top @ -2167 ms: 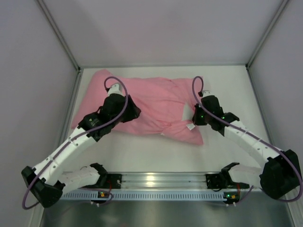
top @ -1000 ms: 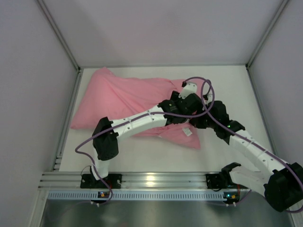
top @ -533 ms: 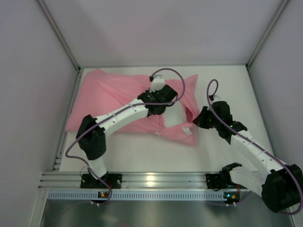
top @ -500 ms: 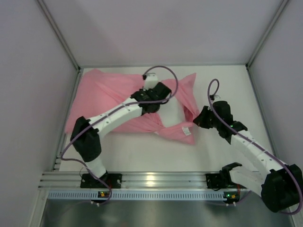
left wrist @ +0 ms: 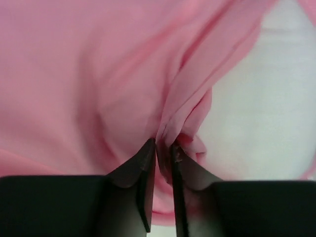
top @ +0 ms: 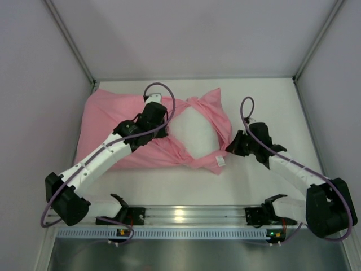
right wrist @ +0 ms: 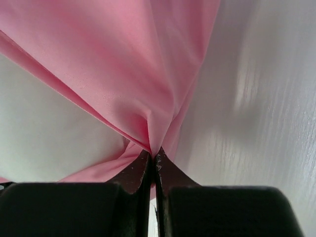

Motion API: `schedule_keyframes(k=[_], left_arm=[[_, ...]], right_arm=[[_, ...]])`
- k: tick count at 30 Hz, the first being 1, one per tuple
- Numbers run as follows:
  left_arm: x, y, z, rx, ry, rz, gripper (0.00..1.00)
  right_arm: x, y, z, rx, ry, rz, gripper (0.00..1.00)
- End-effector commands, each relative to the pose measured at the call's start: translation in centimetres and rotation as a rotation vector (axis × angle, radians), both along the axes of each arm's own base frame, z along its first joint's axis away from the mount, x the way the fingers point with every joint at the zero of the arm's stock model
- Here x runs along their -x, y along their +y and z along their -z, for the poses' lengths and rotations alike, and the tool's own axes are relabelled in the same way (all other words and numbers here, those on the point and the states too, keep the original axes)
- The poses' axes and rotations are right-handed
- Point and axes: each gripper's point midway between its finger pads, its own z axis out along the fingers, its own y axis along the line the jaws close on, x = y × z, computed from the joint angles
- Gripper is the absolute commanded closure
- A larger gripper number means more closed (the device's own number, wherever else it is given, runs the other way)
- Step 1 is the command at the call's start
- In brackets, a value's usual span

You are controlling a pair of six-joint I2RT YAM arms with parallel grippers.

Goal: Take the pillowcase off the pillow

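Note:
The pink pillowcase (top: 113, 127) lies across the back of the table with the white pillow (top: 194, 131) showing through its open right end. My left gripper (top: 164, 129) is shut on a bunched fold of the pillowcase (left wrist: 180, 126) at the left edge of the opening; the white pillow (left wrist: 261, 113) shows beside it. My right gripper (top: 230, 148) is shut on the pillowcase's right edge (right wrist: 158, 94), which is pulled taut from the opening. The pillow (right wrist: 44, 133) shows at the left of the right wrist view. A small white tag (top: 219, 162) hangs at the pillowcase's front right corner.
White table (top: 271, 107) enclosed by grey walls. A metal rail (top: 186, 217) runs along the near edge, carrying both arm bases. The pillowcase's left end lies against the left wall (top: 67, 113).
My left gripper has drawn back leftward from the opening, pulling the pillowcase with it. The opening has widened and more white pillow shows. My right gripper keeps its hold and has shifted slightly nearer.

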Motion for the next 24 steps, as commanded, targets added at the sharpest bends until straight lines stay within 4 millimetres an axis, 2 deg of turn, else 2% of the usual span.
schedule_keyframes(k=[1,3,4,5,9,12,13,14,16,17,18,19,24], left_arm=[[2.5,-7.3,-1.9,0.139,-0.020,0.253,0.73],[3.7,-9.4,-2.8,0.133,-0.048,0.294,0.61],[5.5,-11.6,-3.3,0.132,-0.060,0.357,0.59],[5.9,-12.7,-4.2,0.147,-0.077,0.356,0.53],[8.5,-16.2,-4.8,0.132,-0.117,0.389,0.48],[8.7,-17.8,-3.9,0.086,-0.118,0.364,0.44],[8.8,-18.1,-3.4,0.064,-0.120,0.356,0.39],[8.7,-18.5,-2.9,0.062,-0.107,0.340,0.38],[8.3,-19.3,-0.6,-0.002,-0.061,0.317,0.37],[7.9,-19.2,0.0,-0.022,-0.058,0.280,0.24],[7.7,-19.3,0.7,-0.048,-0.047,0.267,0.02],[7.4,-19.4,1.9,-0.094,-0.030,0.254,0.01],[5.1,-17.8,4.1,-0.151,-0.030,0.138,0.01]], right_arm=[[-0.7,0.7,-0.6,-0.006,-0.060,-0.028,1.00],[-0.7,0.7,-0.4,0.000,-0.056,-0.035,1.00],[-0.6,0.8,-0.2,-0.001,-0.048,-0.043,1.00],[-0.4,0.8,0.0,-0.004,-0.040,-0.043,1.00],[-0.3,1.1,-0.2,-0.027,-0.044,-0.051,1.00],[-0.2,1.2,-0.3,-0.029,-0.044,-0.055,1.00],[-0.2,1.1,-0.4,-0.028,-0.047,-0.053,1.00],[-0.1,1.1,-0.3,-0.027,-0.046,-0.053,1.00],[0.0,1.0,-0.4,-0.024,-0.050,-0.049,1.00],[0.0,0.9,-0.2,-0.023,-0.046,-0.045,1.00],[0.0,0.8,-0.3,-0.021,-0.048,-0.042,1.00],[0.1,0.8,-0.3,-0.022,-0.049,-0.039,1.00],[0.6,0.5,0.1,-0.020,-0.049,-0.032,1.00]])
